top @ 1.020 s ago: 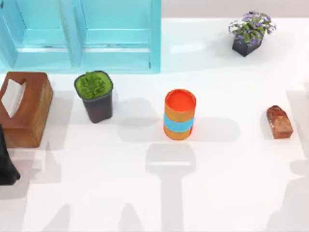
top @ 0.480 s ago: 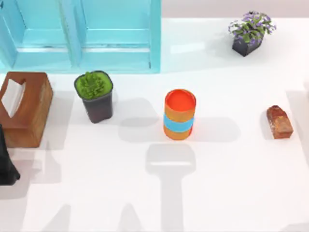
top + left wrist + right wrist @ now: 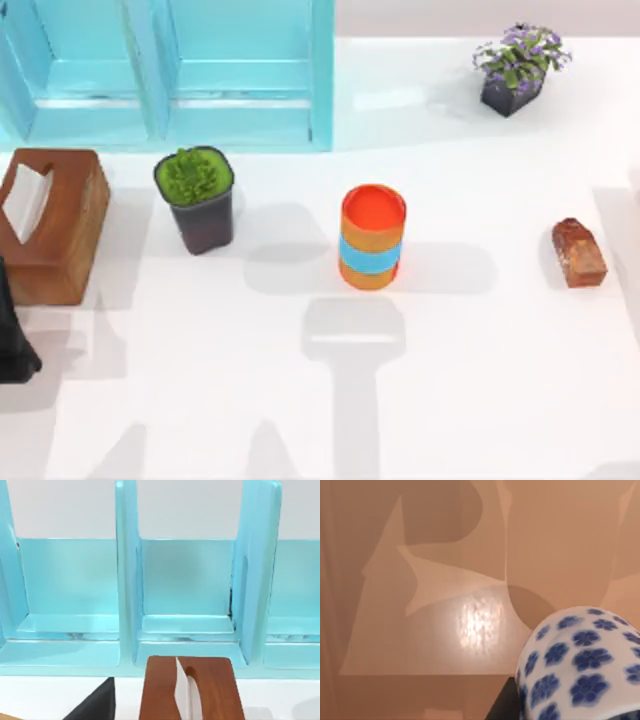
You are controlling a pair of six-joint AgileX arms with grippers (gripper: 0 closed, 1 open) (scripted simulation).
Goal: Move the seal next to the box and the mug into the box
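Note:
The seal (image 3: 578, 252), a small reddish-brown mottled block, lies on the white table at the right side. The mug (image 3: 580, 665), white with blue flowers, sits close under the right wrist camera above a smooth tan surface; I cannot tell whether that surface is the box. My right gripper (image 3: 540, 711) holds the mug, and one dark finger (image 3: 501, 704) presses against its side. My left arm (image 3: 12, 345) stays parked at the table's left edge, just in front of the wooden tissue box (image 3: 50, 222).
An orange cylinder with a blue band (image 3: 372, 237) stands mid-table. A green plant in a dark pot (image 3: 197, 200) stands left of it. A light-blue compartment shelf (image 3: 170, 70) spans the back left, and a purple flower pot (image 3: 517, 70) is at the back right.
The arm shadow on the table's front right corner has mostly gone. The seal, cylinder, pots and left arm have not moved.

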